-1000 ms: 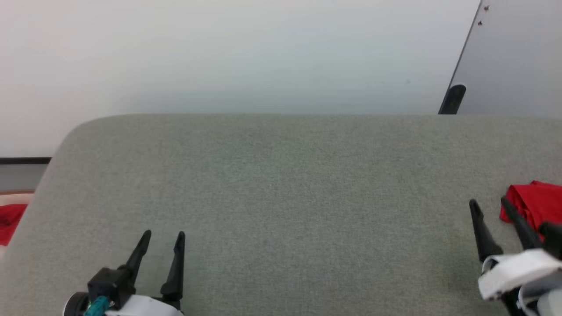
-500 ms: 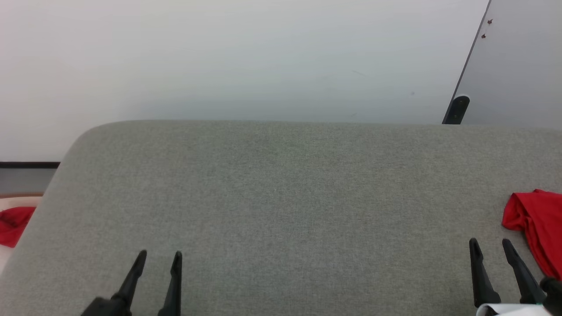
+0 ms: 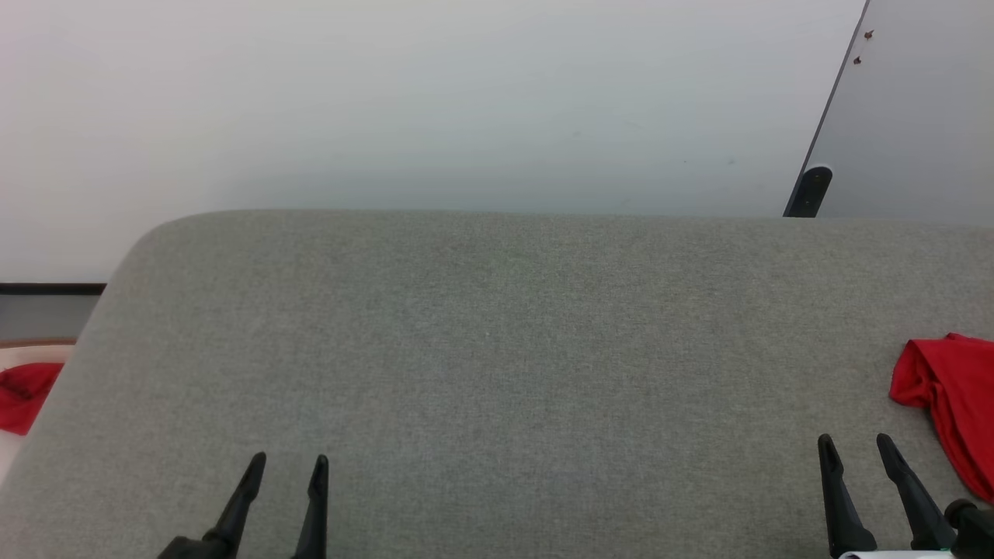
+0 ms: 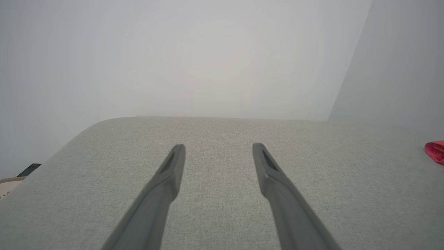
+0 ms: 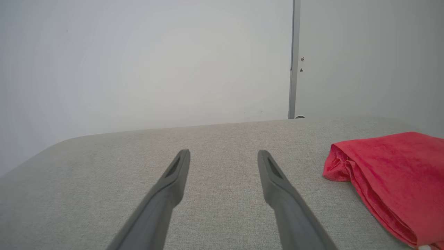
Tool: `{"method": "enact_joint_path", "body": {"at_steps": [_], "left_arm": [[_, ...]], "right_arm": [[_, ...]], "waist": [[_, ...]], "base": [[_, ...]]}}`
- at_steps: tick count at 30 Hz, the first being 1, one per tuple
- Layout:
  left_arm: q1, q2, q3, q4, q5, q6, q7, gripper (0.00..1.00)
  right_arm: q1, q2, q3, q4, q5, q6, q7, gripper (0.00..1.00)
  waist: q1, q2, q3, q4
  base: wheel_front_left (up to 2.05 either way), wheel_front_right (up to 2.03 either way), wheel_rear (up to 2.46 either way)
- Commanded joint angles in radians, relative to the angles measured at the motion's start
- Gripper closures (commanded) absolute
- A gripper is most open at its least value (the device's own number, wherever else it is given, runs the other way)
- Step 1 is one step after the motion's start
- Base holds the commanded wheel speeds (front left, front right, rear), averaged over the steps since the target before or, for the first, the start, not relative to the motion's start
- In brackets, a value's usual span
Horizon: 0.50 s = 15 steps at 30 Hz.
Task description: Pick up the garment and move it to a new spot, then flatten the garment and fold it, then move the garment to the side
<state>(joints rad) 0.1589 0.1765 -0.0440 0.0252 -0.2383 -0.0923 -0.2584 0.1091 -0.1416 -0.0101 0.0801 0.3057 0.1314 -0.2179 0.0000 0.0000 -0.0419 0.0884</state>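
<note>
1. Garment [image 3: 951, 396]: red, folded in a flat stack, lying on the grey pad [image 3: 497, 349] at 4 o'clock in the head view, cut off by the picture's edge.
2. Left gripper [image 3: 290, 463]: low at 7 o'clock, jaws parted with a narrow gap, holding nothing, well apart from the red garment.
3. Right gripper [image 3: 855, 442]: low at 5 o'clock, jaws parted the same way, empty, near the garment but not touching it.
4. Other red cloth [image 3: 23, 384]: off the pad, at 9 o'clock.
5. White wall [image 3: 388, 101]: behind the pad, at 12 o'clock.
</note>
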Motion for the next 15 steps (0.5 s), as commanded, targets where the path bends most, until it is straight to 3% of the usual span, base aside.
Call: {"method": "enact_joint_path", "body": {"at_steps": [1,15], "left_arm": [[-0.011,0.0,0.0,0.004,-0.009,0.005,0.001,0.0],[-0.017,0.002,0.009,0.023,-0.036,0.023,0.016,0.0]], "right_arm": [[0.01,0.005,-0.004,-0.005,0.002,-0.002,0.003,0.0],[0.01,0.006,0.002,-0.008,0.012,-0.002,0.009,0.0]], "waist": [[0.0,0.0,0.0,0.0],[0.0,0.0,0.003,-0.004]], "base": [[0.0,0.0,0.0],[0.0,0.0,0.0]]}}
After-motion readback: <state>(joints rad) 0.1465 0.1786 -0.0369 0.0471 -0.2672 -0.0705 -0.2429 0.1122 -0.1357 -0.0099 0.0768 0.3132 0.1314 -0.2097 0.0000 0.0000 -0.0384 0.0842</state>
